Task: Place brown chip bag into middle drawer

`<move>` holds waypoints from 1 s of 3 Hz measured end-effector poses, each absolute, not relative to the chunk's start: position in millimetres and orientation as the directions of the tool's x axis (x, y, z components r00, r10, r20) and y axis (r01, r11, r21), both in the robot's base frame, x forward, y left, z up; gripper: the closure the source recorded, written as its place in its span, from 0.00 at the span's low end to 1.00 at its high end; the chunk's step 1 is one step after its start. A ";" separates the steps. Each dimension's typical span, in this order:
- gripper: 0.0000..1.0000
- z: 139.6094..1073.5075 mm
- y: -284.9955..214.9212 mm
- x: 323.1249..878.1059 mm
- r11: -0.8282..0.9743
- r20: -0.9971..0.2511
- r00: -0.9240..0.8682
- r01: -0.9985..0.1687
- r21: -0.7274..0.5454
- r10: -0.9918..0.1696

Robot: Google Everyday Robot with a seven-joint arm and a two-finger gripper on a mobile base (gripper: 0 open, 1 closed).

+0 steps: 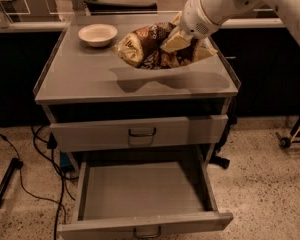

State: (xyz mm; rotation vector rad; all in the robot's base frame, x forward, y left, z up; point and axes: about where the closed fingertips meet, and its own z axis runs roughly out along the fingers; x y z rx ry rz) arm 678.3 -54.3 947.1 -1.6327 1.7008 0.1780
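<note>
The brown chip bag (142, 46) hangs in the air just above the grey cabinet top (80, 81) and casts a shadow on it. My gripper (176, 40) comes in from the upper right and is shut on the bag's right half; the cream fingers (171, 43) press into the foil. The middle drawer (140, 191) stands pulled out at the bottom of the view, below and in front of the bag. Its inside is bare and its wire handle (146, 232) shows at the front edge.
A cream round bowl (97, 34) sits at the back left of the cabinet top. The grey drawer front (140, 132) above the open drawer is closed. Black cables (45, 184) lie on the floor at the left. A wheeled stand (292, 136) is at the right.
</note>
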 end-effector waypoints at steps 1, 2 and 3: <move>1.00 970.3 -68.9 622.4 0.197 -0.651 0.059 -0.929 -0.313 -0.756; 1.00 970.3 -68.9 622.5 0.197 -0.652 0.059 -0.929 -0.312 -0.756; 1.00 975.7 -70.9 605.2 0.182 -0.653 0.049 -0.942 -0.281 -0.756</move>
